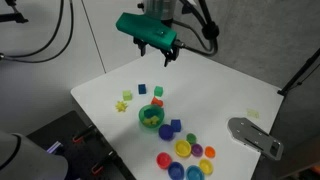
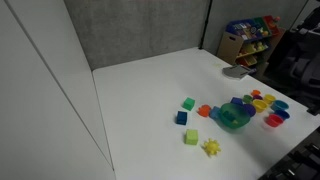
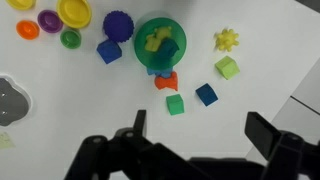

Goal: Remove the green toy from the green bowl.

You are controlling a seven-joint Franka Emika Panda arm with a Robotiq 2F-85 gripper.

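A research lab or test room is suggested rather than a home. A white worktop [image 1: 220, 95] is set up as a test surface, and it is closed off at the back by a grey wall and at one side by a plain white panel [image 2: 40, 90]. Black cables [image 1: 40, 30] are hung in loops behind it, and a slanted black stand leg [image 1: 300, 72] is seen at its edge. A robot's pincer [image 1: 158, 52] is held above the surface. A shelf of coloured storage bins [image 2: 250, 38] is placed in the background.
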